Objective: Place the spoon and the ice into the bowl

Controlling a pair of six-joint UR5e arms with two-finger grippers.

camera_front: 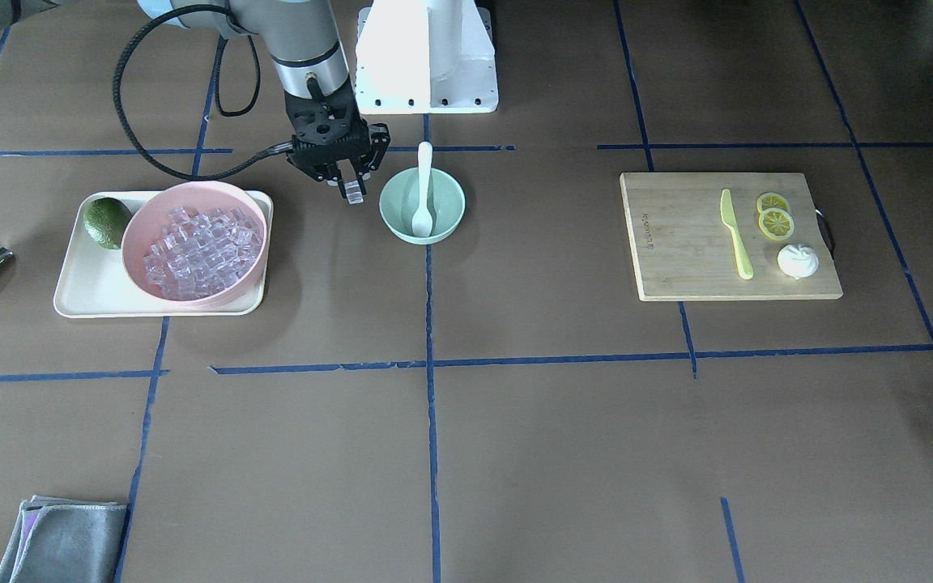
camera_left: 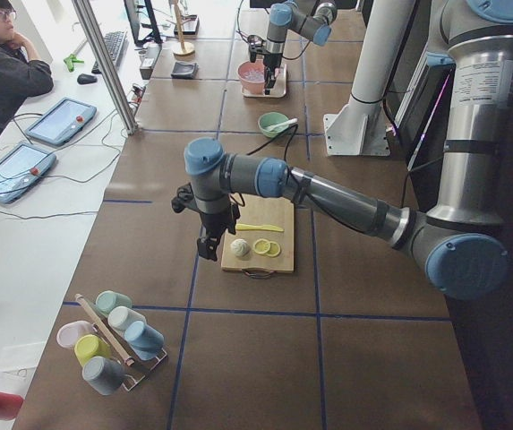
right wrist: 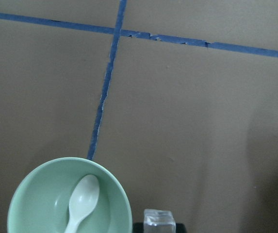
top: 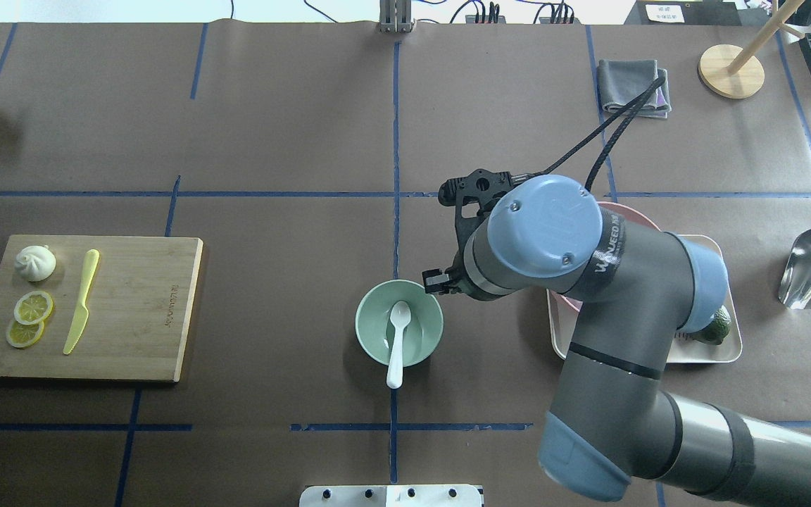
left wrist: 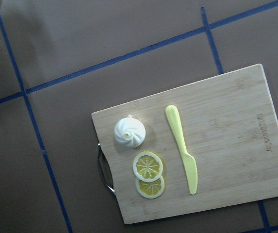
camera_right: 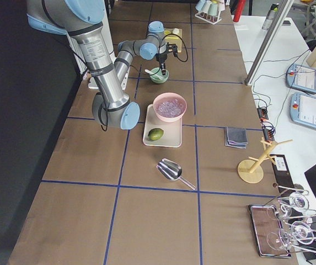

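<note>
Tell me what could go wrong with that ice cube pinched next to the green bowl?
1. The ice cube, smooth and pinched only by the tips of the right fingers, hangs beside the mint-green bowl, not over it; it might slip onto the table.
2. The white spoon has its handle jutting over the rim; a bump could flip it out.

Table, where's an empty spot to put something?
Bare: the stretch between the mint-green bowl and the cutting board, and the board's end away from the lemon slices. Crowded: the tray, filled by the pink bowl of ice and the avocado; the right gripper holds an ice cube beside the mint-green bowl.
</note>
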